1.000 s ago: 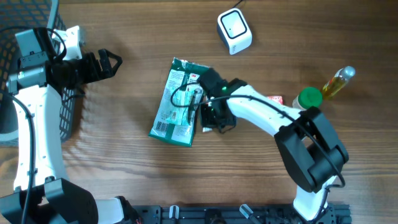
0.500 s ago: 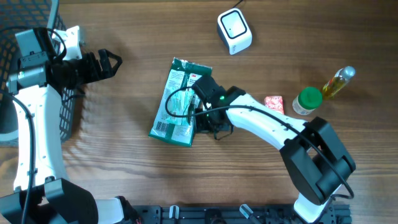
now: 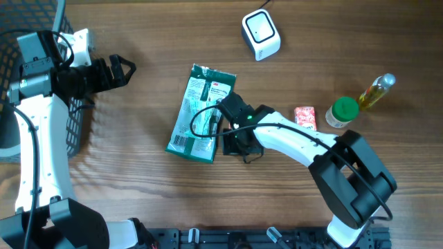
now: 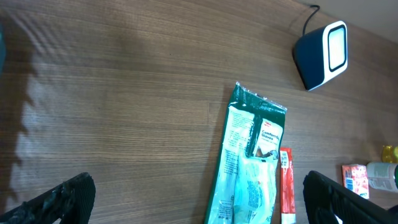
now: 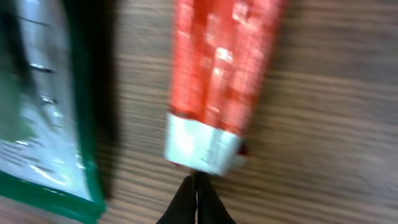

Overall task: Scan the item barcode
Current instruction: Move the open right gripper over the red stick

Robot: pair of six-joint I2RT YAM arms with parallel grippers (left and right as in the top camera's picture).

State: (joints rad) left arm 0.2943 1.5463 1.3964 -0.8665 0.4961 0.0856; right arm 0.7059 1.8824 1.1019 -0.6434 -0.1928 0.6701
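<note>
Jaws of the right gripper [image 5: 194, 200] pressed together with nothing between them, their tips just short of the white end of the red tube [image 5: 217, 74], which lies flat on the table directly ahead. Left of the jaws, beside the tube: green packet [image 5: 43, 106]. Farther beyond: white scanner [image 3: 261, 34]. Left gripper [image 3: 123, 68], jaws wide apart, is well apart from the packet.

The table [image 3: 138, 166] is matt brown wood with a fine straight grain. The green packet [image 3: 197, 114] is glossy plastic film, crinkled at its far edge. The red tube [image 5: 217, 68] looks smooth, with a slight sheen. The scanner [image 3: 261, 34] is smooth white plastic. The left basket [image 3: 77, 128] is grey perforated plastic. The right bottle [image 3: 376, 91] is clear and glossy.
</note>
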